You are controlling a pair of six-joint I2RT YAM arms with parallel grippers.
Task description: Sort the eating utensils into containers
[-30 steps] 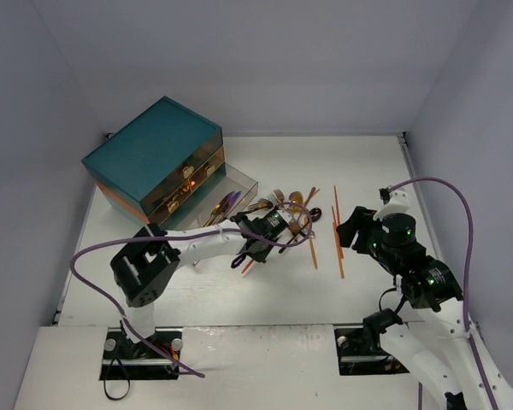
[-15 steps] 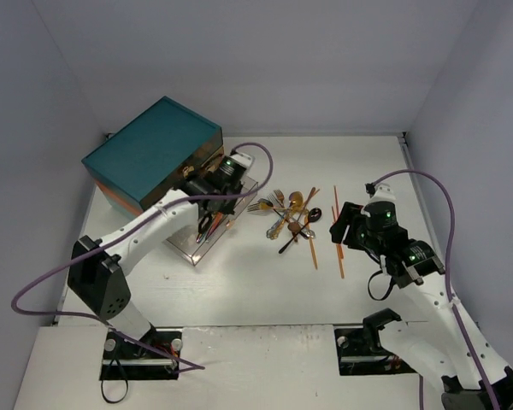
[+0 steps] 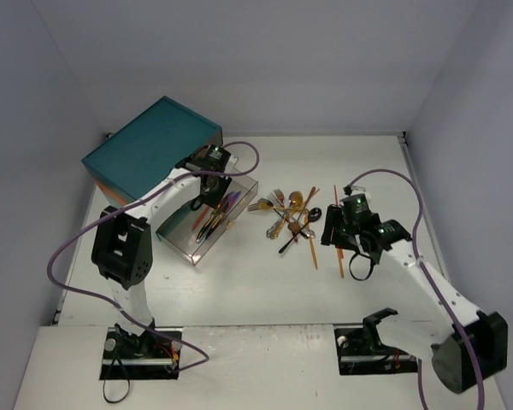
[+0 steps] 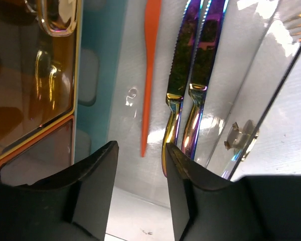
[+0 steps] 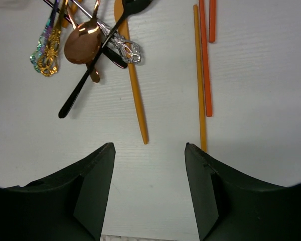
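Observation:
The teal chest (image 3: 150,158) stands at the back left with its clear bottom drawer (image 3: 178,237) pulled out. My left gripper (image 3: 208,195) hangs open and empty over that drawer. In the left wrist view (image 4: 140,186) an orange chopstick (image 4: 149,75) and two iridescent knives (image 4: 178,90) lie on the drawer floor. The utensil pile (image 3: 292,213) lies mid-table. My right gripper (image 3: 332,229) is open and empty well above the table. In the right wrist view (image 5: 149,165) it sits between two yellow-orange chopsticks (image 5: 133,85), near a copper spoon (image 5: 83,45) and a black spoon (image 5: 98,60).
Two shut amber-fronted drawers (image 4: 35,75) sit above the open one, whose pale knob (image 4: 242,135) shows through its clear front wall. More orange chopsticks (image 5: 205,60) lie right of the pile. Grey walls close in the table on three sides.
My left gripper has swung from the utensil pile back to the open drawer and is now open over it. My right gripper has moved down toward the chopsticks.

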